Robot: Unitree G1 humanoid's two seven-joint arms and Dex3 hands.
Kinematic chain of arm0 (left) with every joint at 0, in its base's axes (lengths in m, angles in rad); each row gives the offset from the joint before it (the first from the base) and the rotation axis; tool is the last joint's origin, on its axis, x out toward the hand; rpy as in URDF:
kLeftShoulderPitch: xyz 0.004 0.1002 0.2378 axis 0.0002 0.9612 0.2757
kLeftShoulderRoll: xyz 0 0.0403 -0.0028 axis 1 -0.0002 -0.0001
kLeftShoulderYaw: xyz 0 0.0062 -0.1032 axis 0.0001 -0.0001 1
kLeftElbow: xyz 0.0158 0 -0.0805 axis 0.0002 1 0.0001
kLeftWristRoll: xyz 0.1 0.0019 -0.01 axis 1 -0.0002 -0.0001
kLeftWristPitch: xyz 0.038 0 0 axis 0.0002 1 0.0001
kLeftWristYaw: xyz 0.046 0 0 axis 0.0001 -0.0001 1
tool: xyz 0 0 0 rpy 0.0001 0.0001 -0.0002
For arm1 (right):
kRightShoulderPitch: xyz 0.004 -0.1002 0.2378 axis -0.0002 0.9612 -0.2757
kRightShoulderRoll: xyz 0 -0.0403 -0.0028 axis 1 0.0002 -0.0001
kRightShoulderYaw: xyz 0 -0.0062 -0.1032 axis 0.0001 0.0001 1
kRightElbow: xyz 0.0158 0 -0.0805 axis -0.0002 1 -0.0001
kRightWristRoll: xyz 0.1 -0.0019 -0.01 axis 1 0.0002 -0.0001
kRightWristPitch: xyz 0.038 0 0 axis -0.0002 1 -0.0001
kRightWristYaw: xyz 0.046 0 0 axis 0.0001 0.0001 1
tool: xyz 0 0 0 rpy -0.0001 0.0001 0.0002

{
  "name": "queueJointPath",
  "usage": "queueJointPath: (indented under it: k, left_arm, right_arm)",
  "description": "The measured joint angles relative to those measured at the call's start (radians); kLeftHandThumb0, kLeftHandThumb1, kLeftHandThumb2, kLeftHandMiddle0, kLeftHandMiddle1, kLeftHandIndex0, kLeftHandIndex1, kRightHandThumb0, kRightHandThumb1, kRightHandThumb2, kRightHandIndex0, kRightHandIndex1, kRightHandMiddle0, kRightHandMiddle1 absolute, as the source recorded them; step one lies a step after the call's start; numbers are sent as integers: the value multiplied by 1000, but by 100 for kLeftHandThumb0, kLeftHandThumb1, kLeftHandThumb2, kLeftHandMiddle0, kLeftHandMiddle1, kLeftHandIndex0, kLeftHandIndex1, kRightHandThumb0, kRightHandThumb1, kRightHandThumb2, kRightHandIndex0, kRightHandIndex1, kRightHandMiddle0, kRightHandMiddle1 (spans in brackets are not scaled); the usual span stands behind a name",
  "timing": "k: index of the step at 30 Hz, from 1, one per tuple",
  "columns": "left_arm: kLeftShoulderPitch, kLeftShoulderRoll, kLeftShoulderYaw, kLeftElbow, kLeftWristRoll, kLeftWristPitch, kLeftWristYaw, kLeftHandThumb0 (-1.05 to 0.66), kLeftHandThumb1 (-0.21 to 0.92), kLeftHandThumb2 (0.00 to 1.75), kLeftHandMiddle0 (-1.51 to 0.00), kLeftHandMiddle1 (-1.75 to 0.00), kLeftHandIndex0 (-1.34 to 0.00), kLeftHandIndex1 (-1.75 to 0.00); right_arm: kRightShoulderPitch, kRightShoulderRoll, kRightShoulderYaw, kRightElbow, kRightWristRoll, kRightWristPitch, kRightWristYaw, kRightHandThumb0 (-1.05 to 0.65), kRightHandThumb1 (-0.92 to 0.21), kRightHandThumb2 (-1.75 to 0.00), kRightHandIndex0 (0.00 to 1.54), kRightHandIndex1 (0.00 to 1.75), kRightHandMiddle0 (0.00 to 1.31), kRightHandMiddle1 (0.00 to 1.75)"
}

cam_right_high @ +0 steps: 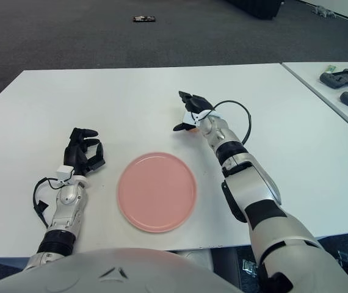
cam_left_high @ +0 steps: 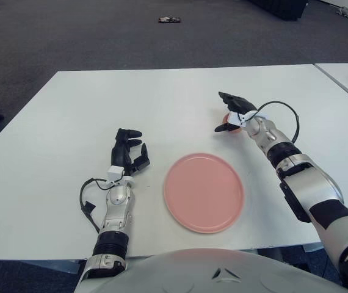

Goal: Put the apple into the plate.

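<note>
A big white table [cam_left_high: 70,122] holds a round pink plate [cam_left_high: 203,192] near its front edge. A small orange apple [cam_left_high: 233,121] sits on the table behind the plate, a little to the right.

A white table [cam_left_high: 162,104] is standing on dark grey carpet [cam_left_high: 70,36]. Beyond the table, a small dark object [cam_left_high: 169,21] is lying on the carpet. To the table's right, a second white table [cam_right_high: 336,101] is carrying dark devices [cam_right_high: 345,78].
</note>
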Motion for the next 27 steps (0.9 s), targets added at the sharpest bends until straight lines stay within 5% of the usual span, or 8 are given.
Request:
queueJointPath:
  k: [27]
  left_arm:
    - [20,-6,2,-25,-4,16,0,-1,52,110,-45,-174,-25,-175]
  right_arm:
    - [-12,-36,82,25,-28,20,53,-105,-81,-19,0,0,0,0]
